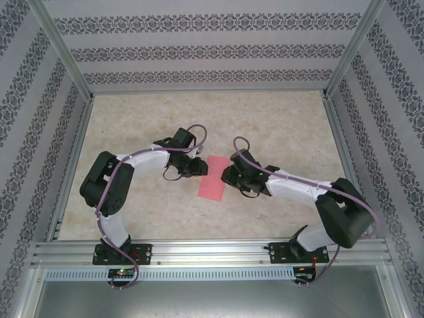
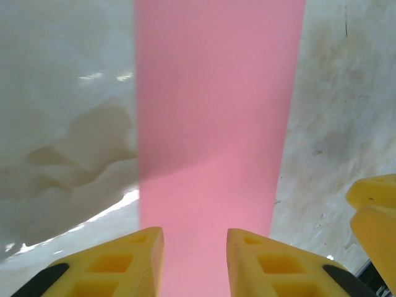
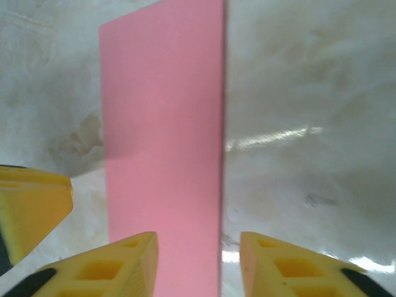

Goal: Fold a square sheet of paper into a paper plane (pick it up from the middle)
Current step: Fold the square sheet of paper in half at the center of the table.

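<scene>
On the table [image 1: 278,126]: pink paper [image 1: 213,177] flat, a narrow strip. Left tool [image 2: 195,263] at its 9 o'clock, right tool [image 3: 198,266] at its 3, both spread, pinching nothing. Best next: stay low, press both sides evenly, avoid skewing it.

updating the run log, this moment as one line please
paper: flat on table, narrow rectangle | left gripper: open, over paper | right gripper: open, over paper | grasp: none seen
</scene>
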